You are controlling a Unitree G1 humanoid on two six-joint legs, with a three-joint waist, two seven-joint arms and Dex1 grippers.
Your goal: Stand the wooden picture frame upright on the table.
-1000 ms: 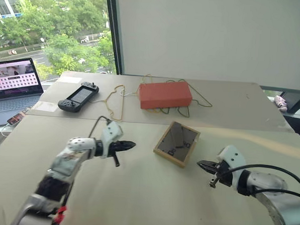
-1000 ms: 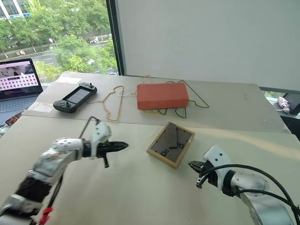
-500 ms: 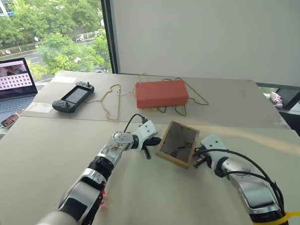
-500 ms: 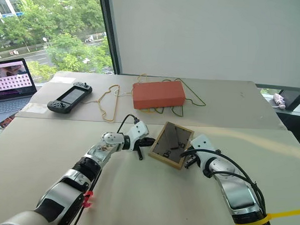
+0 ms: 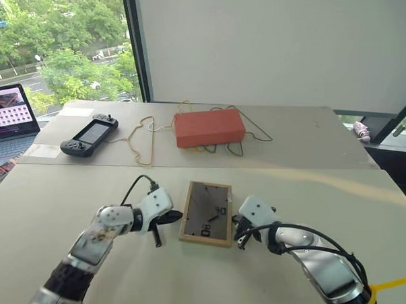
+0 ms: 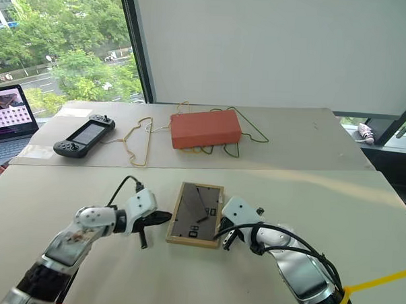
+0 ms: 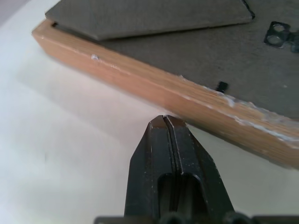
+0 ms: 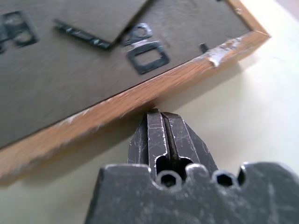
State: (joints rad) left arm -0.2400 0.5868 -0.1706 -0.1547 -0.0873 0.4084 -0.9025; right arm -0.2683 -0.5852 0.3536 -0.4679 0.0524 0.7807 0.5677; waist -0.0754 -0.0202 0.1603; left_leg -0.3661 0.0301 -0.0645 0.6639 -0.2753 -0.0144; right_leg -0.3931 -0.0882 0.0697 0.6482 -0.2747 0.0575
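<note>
The wooden picture frame (image 5: pixel 207 214) lies flat on the table (image 5: pixel 302 197), dark grey back and folded stand facing up. My left gripper (image 5: pixel 176 215) is shut, its tip just short of the frame's left long edge; in the left wrist view the closed fingertips (image 7: pixel 167 122) sit close to the wood border (image 7: pixel 140 84). My right gripper (image 5: pixel 237 229) is shut too, its tip against the frame's right long edge, and the right wrist view shows its fingertips (image 8: pixel 159 115) meeting the light wood (image 8: pixel 107 109). The picture side is hidden underneath.
A red-orange box (image 5: pixel 209 128) sits behind the frame among yellow and green clothes hangers. A black handheld game console (image 5: pixel 89 136) lies at back left and a laptop (image 5: pixel 9 113) at the far left. A seam (image 5: pixel 310 169) crosses the tabletop.
Both shut grippers have closed in from either side onto the frame. The frame has turned from a slanted lie to square with me and slid nearer. The camera view shifted as well.
</note>
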